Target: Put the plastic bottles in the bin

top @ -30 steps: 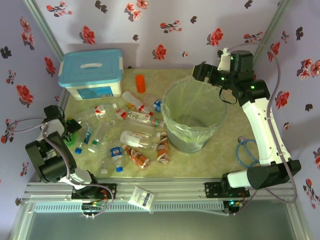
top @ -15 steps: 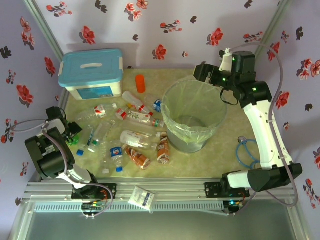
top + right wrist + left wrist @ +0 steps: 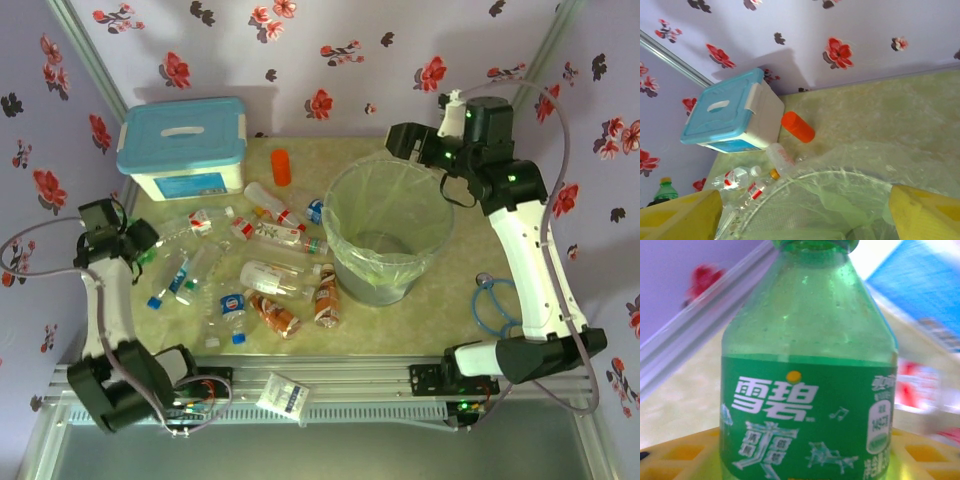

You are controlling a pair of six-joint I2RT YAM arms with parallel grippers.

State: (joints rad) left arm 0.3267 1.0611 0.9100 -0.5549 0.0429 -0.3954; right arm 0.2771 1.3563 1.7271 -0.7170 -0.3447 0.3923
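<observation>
Our left gripper (image 3: 130, 245) clamps the green bottle (image 3: 810, 390) low down (neck free), so it could pivot loose travelling to the bin (image 3: 372, 288). Our right gripper (image 3: 805, 200) hangs spread, empty.

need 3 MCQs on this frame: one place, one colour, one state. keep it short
1. Where is the orange cylinder? A) in the bin; B) on the table, between the blue-lidded box and the bin; C) on the box lid.
2. Colour of the held bottle in the left gripper? A) green; B) red; C) blue.
3. Right gripper? A) shut on a bottle; B) open, holding nothing; C) shut on the liner.
1B: it sits on bare tabletop. 2A: the left wrist view shows green plastic and label. 3B: the right wrist view shows its fingers wide apart.
</observation>
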